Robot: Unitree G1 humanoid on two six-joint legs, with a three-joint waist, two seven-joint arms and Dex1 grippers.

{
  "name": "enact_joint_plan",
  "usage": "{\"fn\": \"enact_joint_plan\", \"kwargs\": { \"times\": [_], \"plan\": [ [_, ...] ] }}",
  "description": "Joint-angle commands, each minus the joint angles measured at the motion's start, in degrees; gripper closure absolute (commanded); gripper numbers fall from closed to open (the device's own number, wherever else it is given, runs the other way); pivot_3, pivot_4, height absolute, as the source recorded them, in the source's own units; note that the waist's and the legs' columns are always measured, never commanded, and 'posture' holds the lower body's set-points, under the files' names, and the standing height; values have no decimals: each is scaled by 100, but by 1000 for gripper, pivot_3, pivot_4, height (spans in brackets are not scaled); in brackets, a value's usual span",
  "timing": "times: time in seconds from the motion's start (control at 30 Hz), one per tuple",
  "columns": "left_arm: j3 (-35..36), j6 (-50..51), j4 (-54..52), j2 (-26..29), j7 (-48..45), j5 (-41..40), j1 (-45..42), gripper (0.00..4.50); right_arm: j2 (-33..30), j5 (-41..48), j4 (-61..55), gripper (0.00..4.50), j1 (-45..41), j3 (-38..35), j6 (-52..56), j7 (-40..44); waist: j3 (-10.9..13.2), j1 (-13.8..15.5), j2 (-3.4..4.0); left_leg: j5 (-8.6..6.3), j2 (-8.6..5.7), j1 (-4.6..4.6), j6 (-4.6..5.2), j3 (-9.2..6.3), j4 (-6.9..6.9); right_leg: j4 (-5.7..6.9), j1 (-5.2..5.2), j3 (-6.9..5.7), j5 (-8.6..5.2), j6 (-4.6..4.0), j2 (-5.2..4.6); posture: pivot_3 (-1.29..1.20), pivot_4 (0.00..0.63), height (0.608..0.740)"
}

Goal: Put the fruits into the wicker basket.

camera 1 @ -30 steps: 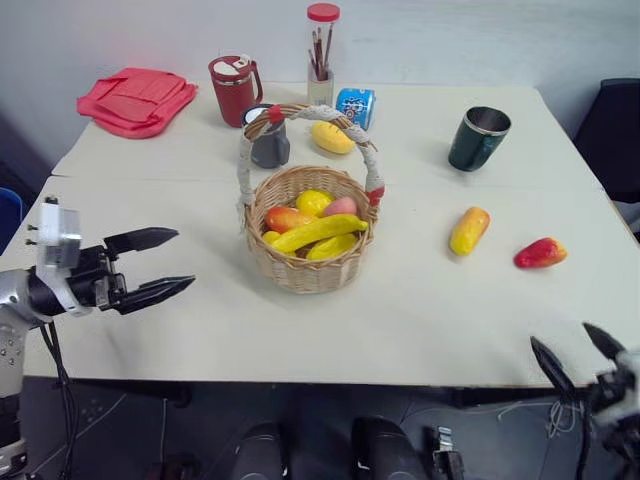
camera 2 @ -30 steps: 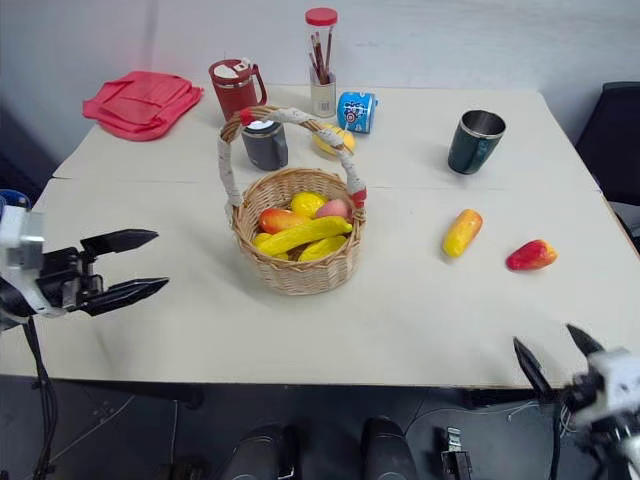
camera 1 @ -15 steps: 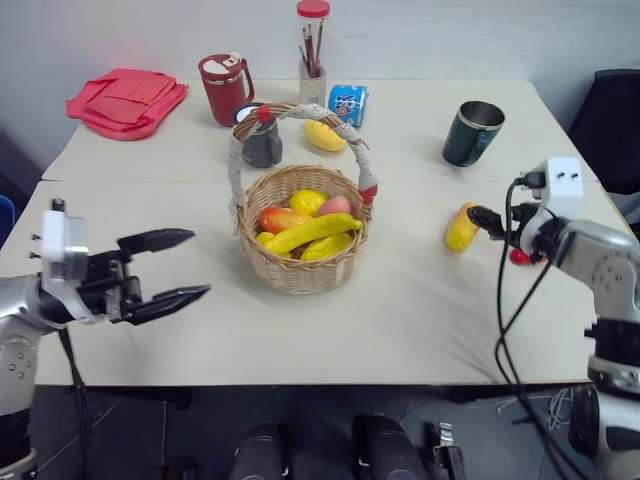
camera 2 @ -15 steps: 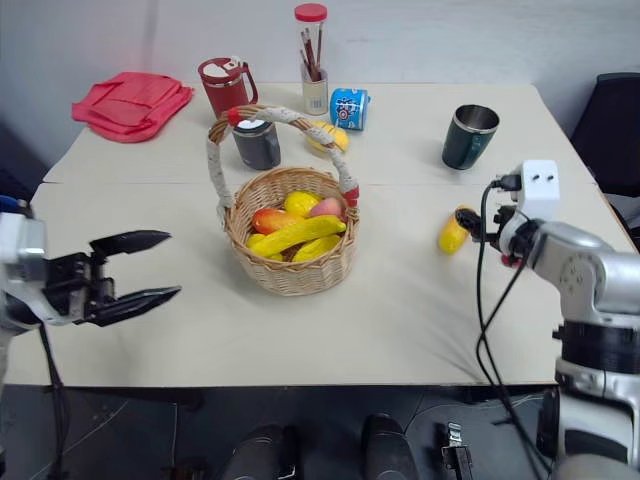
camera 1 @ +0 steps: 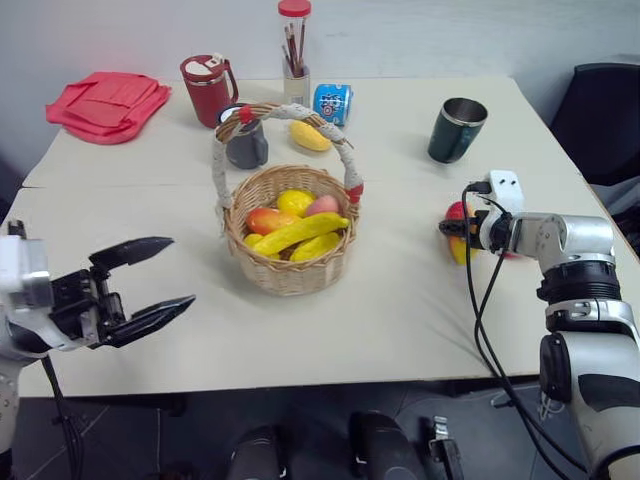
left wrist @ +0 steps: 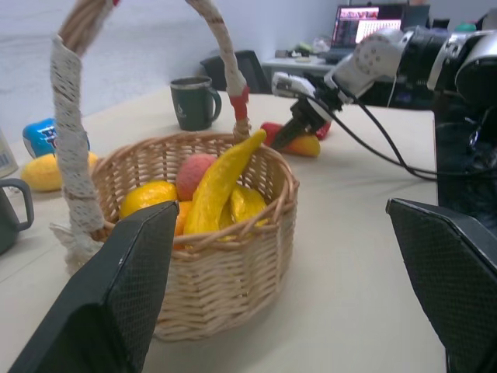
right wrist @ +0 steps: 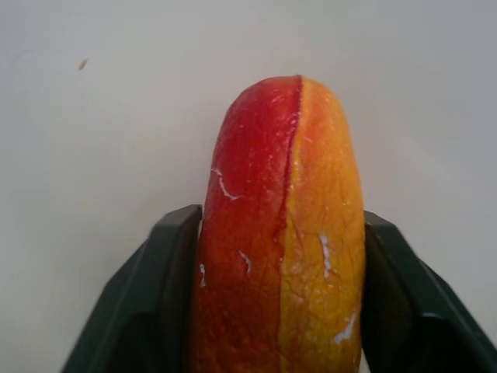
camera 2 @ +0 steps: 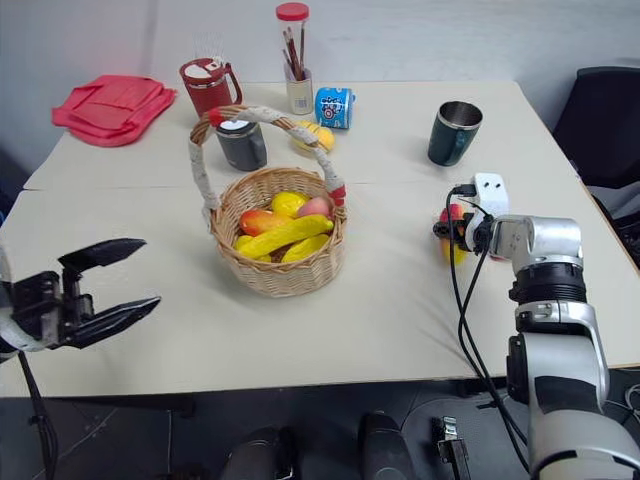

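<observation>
The right gripper (right wrist: 276,311) is closing on a mango (right wrist: 281,233) on the right side of the table (camera 1: 400,310), its two black fingers (right wrist: 155,303) pressing against the fruit's two sides. Seen up close, the mango is oblong and glossy, red along one half and yellow-orange along the other, with a straight seam running between the two colours and small pale scuffs on its skin. It is lying on the tabletop, well to the right of the wicker basket (camera 1: 290,270) and nearer than the dark green cup (camera 1: 455,130). A red fruit is showing just behind the gripper, mostly hidden.

The basket is sitting near the middle of the table, round and tan, with a tall arched handle (camera 1: 225,165) wrapped in white cord with red ends. It is holding a curved yellow banana (camera 1: 300,232) lying across other yellow and red-orange fruits.

The left gripper (camera 1: 145,280) is hovering at the near left edge of the table, its fingers spread wide and holding nothing.
</observation>
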Motion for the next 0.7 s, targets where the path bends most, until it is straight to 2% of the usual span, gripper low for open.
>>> {"fn": "enact_joint_plan", "kwargs": {
  "times": [0.03,0.1,0.17,0.23,0.33,0.47,0.67,0.7],
  "plan": [
    [332,147,-35,193,-45,-285,105,0,-540,320,-1102,2667,388,127,-293,1516,2,16,3,0,0,-5,0,0,-2,-5,-3,-1,0,0,0,0,150,740],
    [388,234,27,243,-46,-375,130,0,-884,814,-2253,2667,910,153,-637,2814,6,57,10,-5,-2,-10,4,-2,-4,-10,-4,-1,0,0,-2,0,150,740],
    [475,342,184,299,-101,-439,192,0,-1266,1591,-3558,2667,1399,125,-355,3900,8,114,14,-12,-2,-19,9,-4,-2,-18,-9,-2,1,1,-2,0,150,740],
    [535,411,418,353,-234,-420,277,0,-1255,2149,-4485,2667,1500,183,101,4093,9,127,14,-16,-2,-18,10,-6,-1,-20,-9,-2,1,2,-1,0,150,740],
    [526,297,822,401,-458,-254,309,0,-412,2416,-5254,2667,1166,431,316,3392,6,32,7,-18,8,18,6,-2,2,-19,2,0,2,4,0,0,150,740],
    [479,226,1001,483,-577,-127,242,0,970,1885,-5200,2667,476,896,343,1932,7,5,7,-18,22,31,-13,-1,-1,2,-9,-4,3,-16,3,0,150,740],
    [574,143,1063,466,-652,-42,315,0,2041,756,-4623,2667,83,1486,-271,572,-4,35,-9,-19,8,1,-14,-3,1,43,-36,-3,-6,-35,-5,0,150,740],
    [588,140,1015,439,-630,-52,336,0,2064,544,-4531,2336,64,1605,-449,496,-4,28,-11,-24,4,0,-8,-1,3,41,-36,-3,-6,-34,-9,0,150,740]
  ]
}}
